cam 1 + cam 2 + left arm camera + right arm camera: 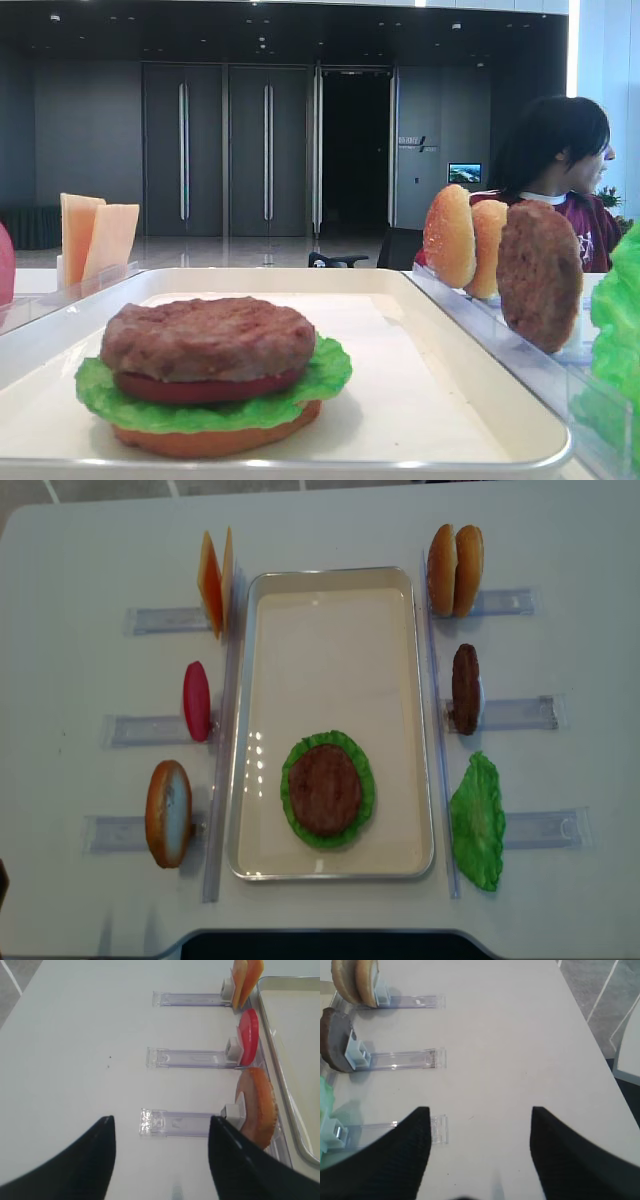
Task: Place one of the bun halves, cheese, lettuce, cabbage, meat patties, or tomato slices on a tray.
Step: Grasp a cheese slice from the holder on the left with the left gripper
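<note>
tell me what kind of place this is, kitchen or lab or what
Probably a demo setup in an office or exhibition hall, not a kitchen: toy burger parts stand in clear racks beside a white tray, tall dark lobby doors stand behind, and a person sits nearby.

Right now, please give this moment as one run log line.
tray: bun, lettuce, tomato, patty stacked | cheese: in rack | left claw: open | right claw: open

No readable text on tray, racks or food; wall sign beside far doorway too small.
</note>
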### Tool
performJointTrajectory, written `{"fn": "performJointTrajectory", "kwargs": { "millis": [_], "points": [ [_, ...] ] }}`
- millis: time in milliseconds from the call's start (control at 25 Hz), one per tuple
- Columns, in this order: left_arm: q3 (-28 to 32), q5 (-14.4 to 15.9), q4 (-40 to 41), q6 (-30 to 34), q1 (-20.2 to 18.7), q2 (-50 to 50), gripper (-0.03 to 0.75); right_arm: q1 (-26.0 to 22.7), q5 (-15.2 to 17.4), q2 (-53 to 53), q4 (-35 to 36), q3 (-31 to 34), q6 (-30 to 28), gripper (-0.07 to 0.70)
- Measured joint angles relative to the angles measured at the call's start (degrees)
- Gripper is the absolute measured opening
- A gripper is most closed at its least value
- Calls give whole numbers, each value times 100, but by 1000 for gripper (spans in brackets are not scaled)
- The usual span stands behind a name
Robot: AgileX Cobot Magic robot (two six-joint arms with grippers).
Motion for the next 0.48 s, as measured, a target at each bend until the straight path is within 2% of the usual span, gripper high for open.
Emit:
{"fn": "performJointTrajectory", "kwargs": {
  "millis": [480],
  "points": [
    [0, 0, 0, 5, 0, 0, 452, 0, 0, 0, 0, 0, 0, 442]
  ]
}}
